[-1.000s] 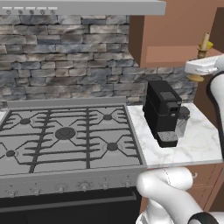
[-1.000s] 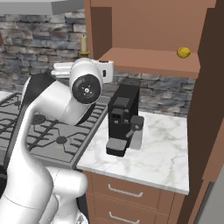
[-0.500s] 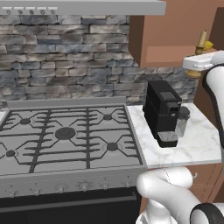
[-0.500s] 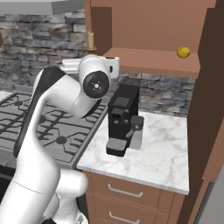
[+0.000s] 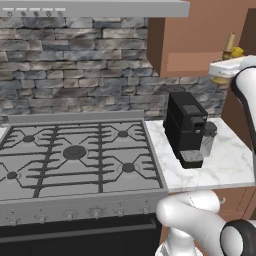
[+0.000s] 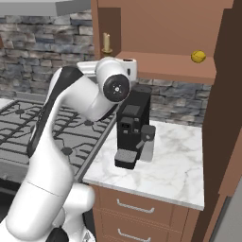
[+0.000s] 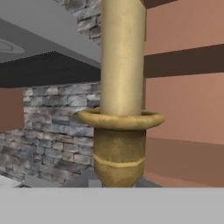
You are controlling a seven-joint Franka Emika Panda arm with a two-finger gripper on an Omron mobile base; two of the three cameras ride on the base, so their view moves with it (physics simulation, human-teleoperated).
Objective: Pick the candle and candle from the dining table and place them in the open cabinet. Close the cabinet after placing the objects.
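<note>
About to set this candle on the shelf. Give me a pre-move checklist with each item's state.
1. Candle held: ok; jaws shut on its brass candlestick.
2. Candle upright: ok in the hand view and right base view.
3. Cabinet open: ok; its shelf is exposed.
4. Landing spot free: ok; the lemon sits far along the shelf.
5. Candlestick base above shelf edge: cannot tell; the hand hides it.
6. Coffee machine below clear of the arm: ok in the left base view.

Marble table (image 6: pixel 179 175) has the black coffee machine (image 6: pixel 132 125) sitting on it; cabinet shelf (image 6: pixel 175 66) holds a yellow lemon (image 6: pixel 198 56) far right.
</note>
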